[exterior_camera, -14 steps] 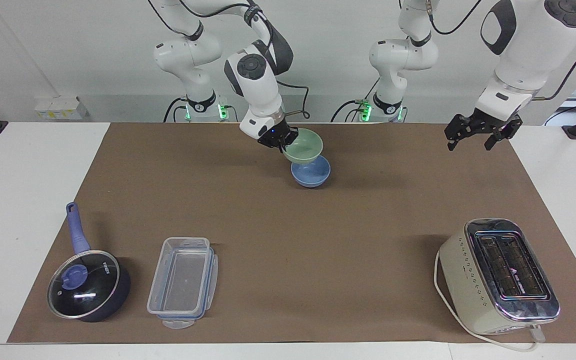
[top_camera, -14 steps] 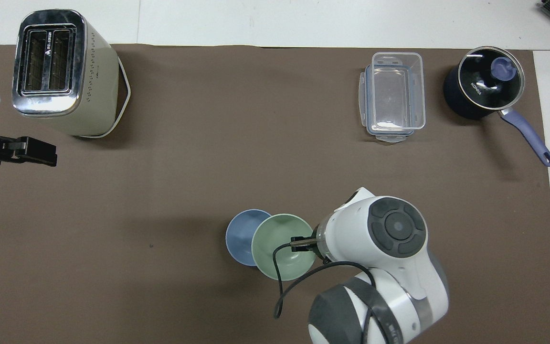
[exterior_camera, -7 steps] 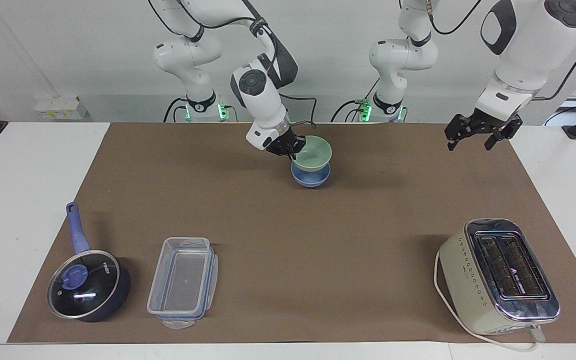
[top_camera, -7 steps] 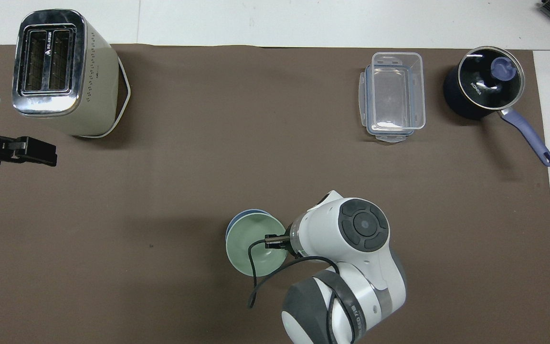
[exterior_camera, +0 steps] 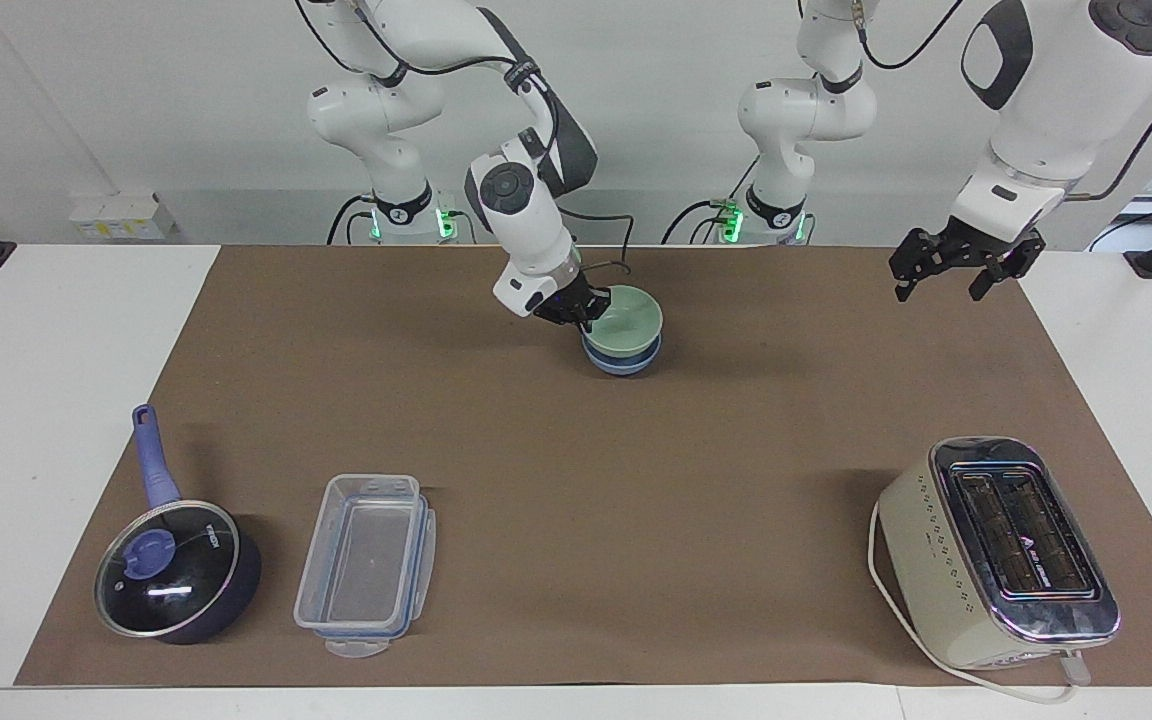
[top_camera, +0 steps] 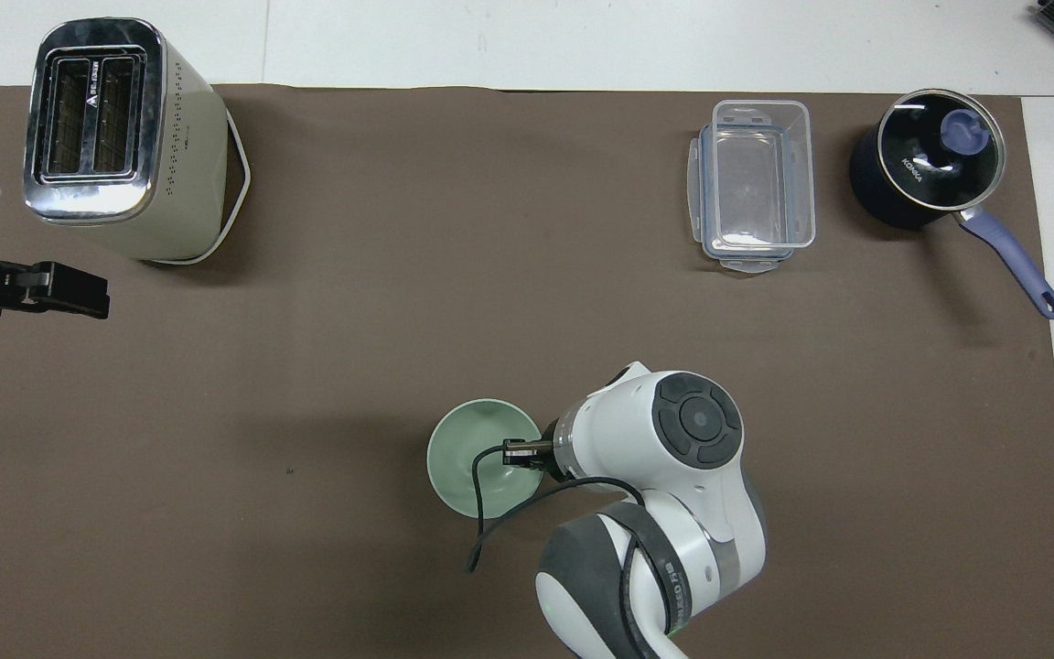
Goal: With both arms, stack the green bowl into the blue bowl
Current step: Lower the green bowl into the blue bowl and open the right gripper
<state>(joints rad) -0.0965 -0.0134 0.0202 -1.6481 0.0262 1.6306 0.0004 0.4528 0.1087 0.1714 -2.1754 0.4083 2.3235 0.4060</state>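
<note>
Bench scene, viewed from across the bench and from overhead. The green bowl [exterior_camera: 624, 320] sits nested in the blue bowl [exterior_camera: 622, 362], of which only a thin rim and lower wall show in the facing view; from overhead the green bowl [top_camera: 481, 456] covers it entirely. The stacked pair stands on the brown mat [exterior_camera: 576, 450], near the robots and roughly midway between the two arm bases.

The right gripper [exterior_camera: 583, 311] is at the green bowl's rim, at about 9 o'clock of the bowl in the facing view, with its fingers pressed together and pinching the bowl's wall. In the overhead view the same gripper [top_camera: 520, 450] meets the rim at about 3 o'clock, with a black cable [top_camera: 490, 513] looping from the wrist.

The left gripper [exterior_camera: 946, 285] waits in the air over the edge of the mat at the left arm's end of the bench, fingers spread and holding nothing; from overhead it [top_camera: 92, 297] appears at 9 o'clock of the view.

Farther from the robots stand, at the left arm's end, a cream toaster [exterior_camera: 1001, 555], and toward the right arm's end a clear plastic container [exterior_camera: 366, 562] beside a dark lidded pan with a blue handle [exterior_camera: 176, 570]
</note>
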